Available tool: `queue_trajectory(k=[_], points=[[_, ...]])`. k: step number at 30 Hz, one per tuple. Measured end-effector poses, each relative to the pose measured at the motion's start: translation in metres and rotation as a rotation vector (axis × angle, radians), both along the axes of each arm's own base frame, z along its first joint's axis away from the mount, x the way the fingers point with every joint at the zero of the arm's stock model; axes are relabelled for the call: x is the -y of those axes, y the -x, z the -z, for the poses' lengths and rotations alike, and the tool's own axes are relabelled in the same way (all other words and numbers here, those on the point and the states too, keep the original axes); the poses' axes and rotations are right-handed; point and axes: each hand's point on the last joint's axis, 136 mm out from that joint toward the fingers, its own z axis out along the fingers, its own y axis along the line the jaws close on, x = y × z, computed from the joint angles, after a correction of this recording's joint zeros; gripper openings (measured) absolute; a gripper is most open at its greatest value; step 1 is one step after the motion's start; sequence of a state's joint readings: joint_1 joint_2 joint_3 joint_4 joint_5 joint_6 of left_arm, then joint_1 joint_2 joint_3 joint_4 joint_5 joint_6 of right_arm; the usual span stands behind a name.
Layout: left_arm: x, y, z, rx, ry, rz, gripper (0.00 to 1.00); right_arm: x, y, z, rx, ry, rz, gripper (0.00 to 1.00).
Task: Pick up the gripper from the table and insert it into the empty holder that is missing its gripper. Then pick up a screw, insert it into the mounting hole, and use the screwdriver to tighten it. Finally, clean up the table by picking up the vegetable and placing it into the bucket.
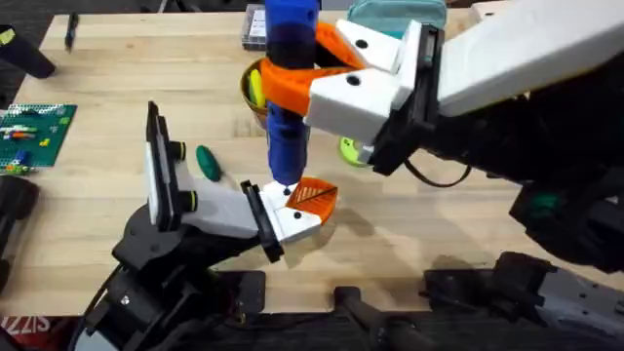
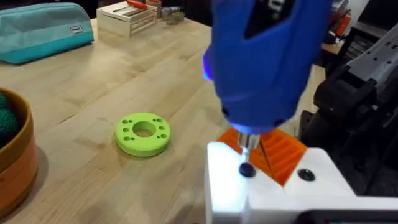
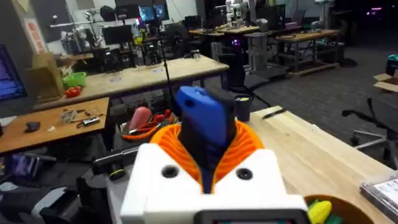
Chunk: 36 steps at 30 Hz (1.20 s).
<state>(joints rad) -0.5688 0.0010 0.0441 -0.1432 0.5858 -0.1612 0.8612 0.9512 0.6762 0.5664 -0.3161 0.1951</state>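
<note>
We see the screwdriver, a thick smooth blue plastic cylinder, standing upright over the pale, grained wooden desk, its narrow metal tip pressed onto a small dark screw in the white holder. The right gripper has its jaws clamped around the blue barrel: white blocky fingers with orange ribbed pads hugging it on both sides. The orange gripper, a flat wedge with a hatched face, sits seated in the holder, jutting out past its white angular block, whose black back plate adjoins the small black-and-white arm.

The vegetable, a glossy dark-green oval, lies on the desk just left of the screwdriver, apart from it. The bucket, a round ochre cup with a brownish rim, stands behind the screwdriver and is largely covered by it and the right gripper; something yellow shows inside. A lime-green disc with holes rests flat on the wood, and a teal zipped pouch lies farther back.

The left jaws are closed. The screwdriver's upper end is cut off by the edge of the overhead view, and the screw is too small to make out its head.
</note>
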Motion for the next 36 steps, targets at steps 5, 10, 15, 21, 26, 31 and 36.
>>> queue_trajectory(k=[5, 10, 15, 21, 26, 31, 36], points=[[0.0000, 0.0000, 0.0000, 0.000, 0.000, 0.000, 0.018, -0.0001, -0.0001, 0.0004, -0.009, -0.001, -0.001, 0.059], [0.0000, 0.0000, -0.0001, 0.000, 0.000, 0.000, 0.018, -0.0007, -0.0006, 0.0014, -0.016, -0.001, -0.003, 0.059], [0.0000, 0.0000, 0.0001, 0.000, 0.000, 0.000, 0.018, -0.0050, -0.0047, 0.0081, -0.038, 0.011, -0.003, 0.059], [0.0000, -0.0001, 0.0000, 0.000, 0.000, -0.001, 0.018, -0.0053, -0.0046, 0.0084, -0.045, 0.009, -0.005, 0.059], [0.0000, -0.0001, 0.0000, 0.000, 0.000, -0.001, 0.018, -0.0052, -0.0048, 0.0087, -0.049, 0.009, -0.005, 0.059], [0.0000, -0.0001, 0.0000, -0.001, 0.000, -0.001, 0.018, -0.0054, -0.0045, 0.0089, -0.049, 0.010, -0.006, 0.059], [0.0000, -0.0001, 0.0000, 0.000, 0.000, -0.001, 0.018, -0.0053, -0.0048, 0.0091, -0.050, 0.010, -0.005, 0.059]])
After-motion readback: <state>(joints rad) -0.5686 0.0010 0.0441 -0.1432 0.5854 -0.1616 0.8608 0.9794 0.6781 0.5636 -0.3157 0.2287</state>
